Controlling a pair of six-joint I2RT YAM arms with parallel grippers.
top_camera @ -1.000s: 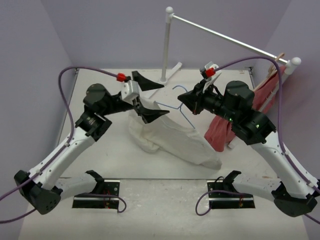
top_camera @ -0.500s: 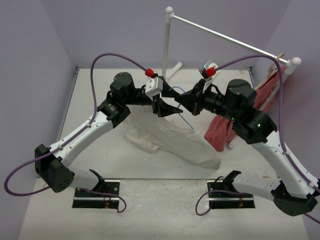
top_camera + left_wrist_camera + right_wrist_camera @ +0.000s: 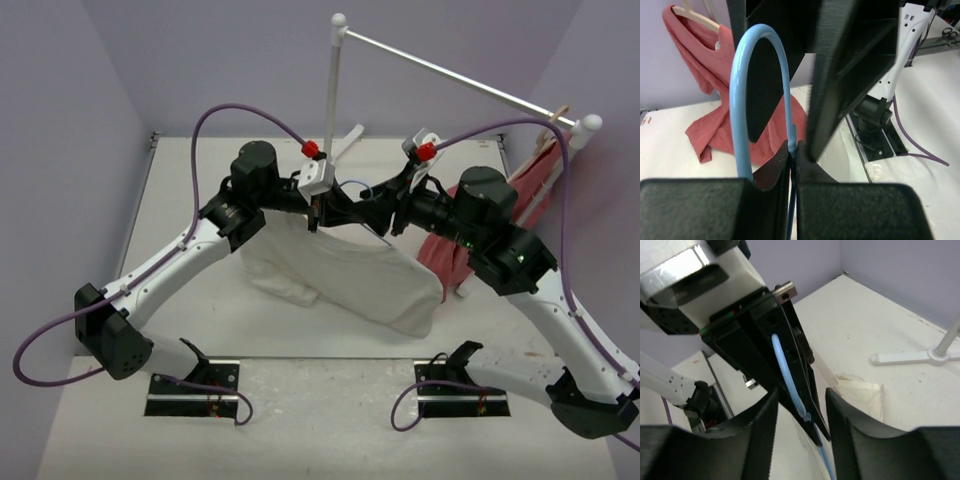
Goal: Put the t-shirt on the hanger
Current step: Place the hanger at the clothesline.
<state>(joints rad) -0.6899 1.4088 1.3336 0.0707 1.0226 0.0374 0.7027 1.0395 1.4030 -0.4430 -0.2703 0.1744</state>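
The light-blue wire hanger (image 3: 352, 184) is held above the table, and the white t-shirt (image 3: 350, 275) drapes from it down onto the table. My left gripper (image 3: 318, 212) is shut on the hanger's neck just below the hook; in the left wrist view the blue hook (image 3: 740, 95) arches up from the closed jaws of the left gripper (image 3: 793, 150). My right gripper (image 3: 378, 205) faces it from the right. In the right wrist view the right gripper (image 3: 802, 396) stands open, its jaws on either side of the hanger wire (image 3: 785, 372) without touching it.
A white clothes rack (image 3: 331, 90) stands at the back with its rail running right. A red garment (image 3: 530, 185) on a wooden hanger hangs at the rail's right end, trailing down behind my right arm. The rack's base (image 3: 920, 357) lies on the table.
My left arm swung right and its gripper shut on the hanger's neck. My right gripper, which was shut on the hanger, has opened. The t-shirt shifted slightly.
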